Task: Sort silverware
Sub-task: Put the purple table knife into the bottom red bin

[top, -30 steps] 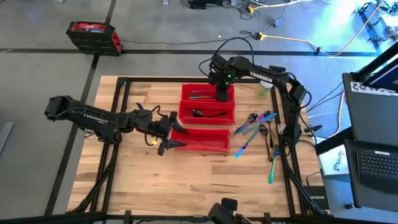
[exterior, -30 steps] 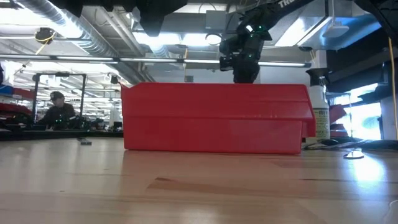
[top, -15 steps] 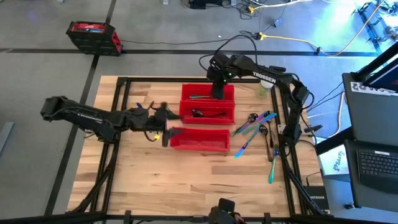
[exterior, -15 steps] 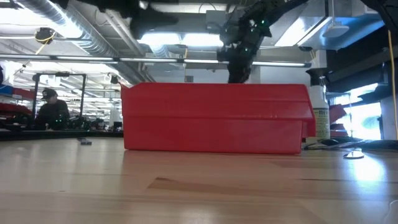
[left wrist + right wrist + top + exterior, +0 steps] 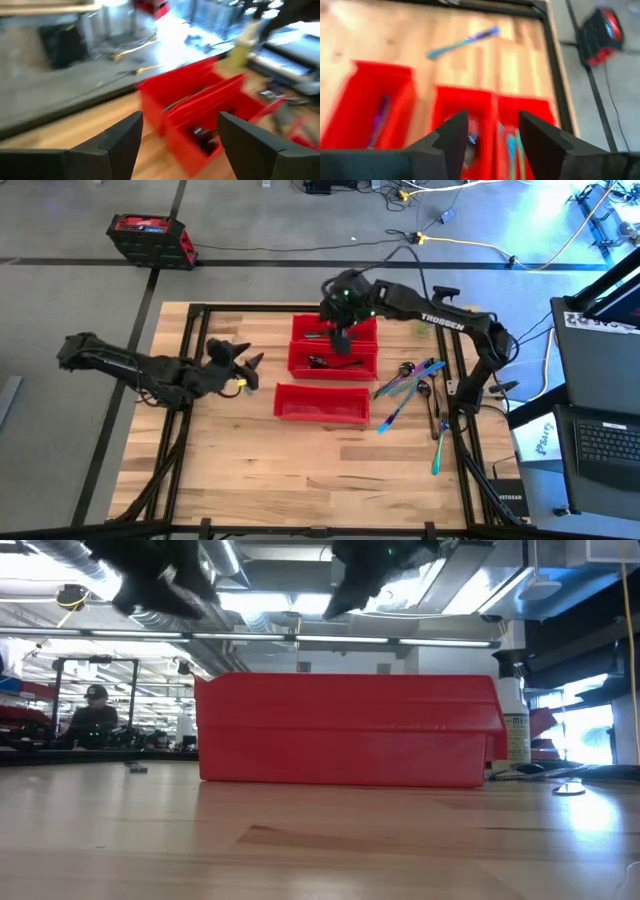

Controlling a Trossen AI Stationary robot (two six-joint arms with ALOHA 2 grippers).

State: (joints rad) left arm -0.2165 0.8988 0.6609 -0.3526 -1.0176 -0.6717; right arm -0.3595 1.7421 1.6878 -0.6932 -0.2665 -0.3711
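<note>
- Above the two far red bins (image 5: 334,345), I see the right gripper (image 5: 338,338) hanging with its fingers (image 5: 451,140) spread and nothing between them.
- Past those fingers, the right wrist view shows three red bins side by side; a dark utensil (image 5: 378,120) lies in one, a dark piece in the middle one, and teal pieces (image 5: 512,150) in the third. I cannot tell spoon from fork there.
- Beyond the bins in that same view, one blue-teal utensil (image 5: 462,41) lies alone on the bare wood.
- Left of the bins, the left gripper (image 5: 243,367) hovers over the table (image 5: 300,470), well apart from the near red bin (image 5: 322,403). Its fingers (image 5: 116,141) are spread wide and hold nothing.
- Ahead of the left fingers, the left wrist view shows the red bins at an angle with a dark piece (image 5: 202,136) in the middle one; the picture is blurred, so I cannot name it.
- To the right of the right gripper, the unsorted silverware (image 5: 408,380) lies in a loose iridescent cluster on the table, clear of all bins, and two further pieces (image 5: 441,442) lie nearer the front edge.
- A clear spray bottle (image 5: 424,323) stands just beyond that cluster.
- In the low view, the near red bin blocks the other bins, and a person (image 5: 92,720) sits in the room behind.
</note>
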